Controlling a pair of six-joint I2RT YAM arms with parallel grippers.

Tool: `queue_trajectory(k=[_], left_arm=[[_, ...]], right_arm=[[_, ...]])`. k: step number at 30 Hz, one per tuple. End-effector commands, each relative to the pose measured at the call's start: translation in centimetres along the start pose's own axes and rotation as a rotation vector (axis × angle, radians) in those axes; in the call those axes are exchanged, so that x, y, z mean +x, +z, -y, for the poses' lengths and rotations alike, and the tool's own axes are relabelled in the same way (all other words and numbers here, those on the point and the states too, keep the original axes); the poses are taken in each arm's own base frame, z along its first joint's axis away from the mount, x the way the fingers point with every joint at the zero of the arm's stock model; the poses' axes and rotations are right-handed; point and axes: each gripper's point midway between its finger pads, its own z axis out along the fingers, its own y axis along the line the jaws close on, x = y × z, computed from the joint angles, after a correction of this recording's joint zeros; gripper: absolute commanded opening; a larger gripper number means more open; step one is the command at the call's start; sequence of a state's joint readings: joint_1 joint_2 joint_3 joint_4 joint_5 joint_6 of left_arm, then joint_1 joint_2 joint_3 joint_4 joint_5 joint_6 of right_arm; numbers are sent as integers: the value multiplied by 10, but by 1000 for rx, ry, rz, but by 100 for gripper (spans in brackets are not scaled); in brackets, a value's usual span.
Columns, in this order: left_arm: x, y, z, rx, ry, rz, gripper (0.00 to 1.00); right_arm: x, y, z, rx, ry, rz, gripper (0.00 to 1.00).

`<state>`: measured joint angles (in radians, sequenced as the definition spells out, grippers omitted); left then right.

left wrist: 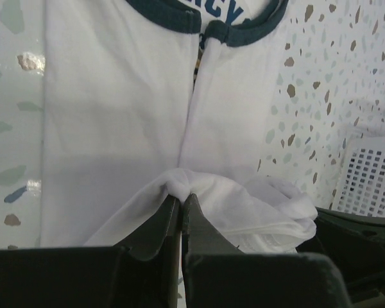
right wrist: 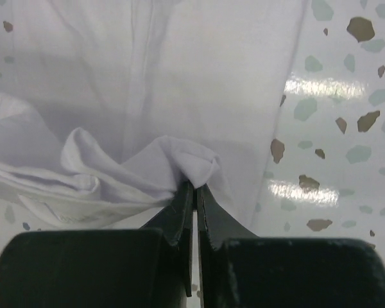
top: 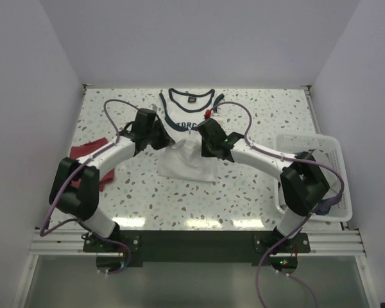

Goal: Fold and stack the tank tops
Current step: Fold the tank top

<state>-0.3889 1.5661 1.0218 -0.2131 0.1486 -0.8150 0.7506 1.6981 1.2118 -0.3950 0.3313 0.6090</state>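
The white tank top [top: 179, 163], laid neck-away at the middle of the worktop [top: 244, 199], is gripped at two hem points by the clenched jaws of the left arm [top: 109, 157] and right arm [top: 263, 154], presumably so its lower half can be folded up evenly; the dark red tank top [top: 83, 153] lies aside at the left.

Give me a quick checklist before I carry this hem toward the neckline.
1. Left gripper shut on the white top hem: ok.
2. Right gripper shut on the hem: ok.
3. Hem taut between the grips: not ok, the cloth sags and bunches in the middle.
4. Neckline lying on the table, uncovered: ok.
5. Red top apart from the white top: ok, it lies to the left.
6. Right elbow clear of the basket: cannot tell, they overlap from above.
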Motion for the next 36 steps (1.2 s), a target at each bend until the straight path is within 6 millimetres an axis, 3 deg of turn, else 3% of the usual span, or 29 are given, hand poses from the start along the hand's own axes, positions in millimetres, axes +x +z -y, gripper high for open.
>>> queue_trajectory(k=[1,6,8,9,10,11,13,14,17,20,23,24,26,27,28,30,32,33,35,36], left_arm=[[-45,12,21,92,14,82,0],[-81,33,16,79,-15,114,0],[-83,51,3,54,-29,91,0],[-92,54,8,74,-21,106,0],[-84,69,-2,60,-27,63,2],[-87,74,-8,48,-32,57,16],[-88,83,-14,44,-37,48,34],[-91,83,-17,46,-44,56,42],[-105,73,-11,78,-45,106,52],[-117,55,-1,90,-35,153,53],[-119,36,-2,63,-51,189,51],[-111,34,-9,47,-61,183,50],[-105,19,5,85,-57,201,43],[-90,19,1,69,-57,181,39],[-80,13,13,88,-37,178,37],[-51,14,8,81,-45,140,26],[-30,11,17,112,-57,128,14],[-11,15,5,97,-66,106,12],[6,18,-6,61,-94,96,5],[19,22,-22,22,-111,78,4]], right_arm=[[-32,15,-1,-21,7,38,0],[-58,44,10,-11,38,21,0],[-62,56,10,-17,41,11,0],[-65,60,15,-13,48,9,1],[-67,63,17,-9,52,6,6],[-71,65,17,-12,56,10,21],[-76,69,23,-7,60,13,35],[-80,67,23,-6,60,17,43],[-91,62,28,7,57,38,51],[-99,52,28,4,56,62,50],[-90,47,27,-7,50,48,45],[-85,46,22,-12,39,42,42],[-72,47,17,-20,26,30,40],[-67,49,16,-20,20,26,40],[-62,51,15,-21,15,22,40],[-55,60,12,-20,5,2,38],[-56,64,10,-19,4,-3,38],[-53,71,11,-8,-2,-12,38],[-59,74,9,-2,-5,-8,38],[-55,82,13,24,-11,-19,38]])
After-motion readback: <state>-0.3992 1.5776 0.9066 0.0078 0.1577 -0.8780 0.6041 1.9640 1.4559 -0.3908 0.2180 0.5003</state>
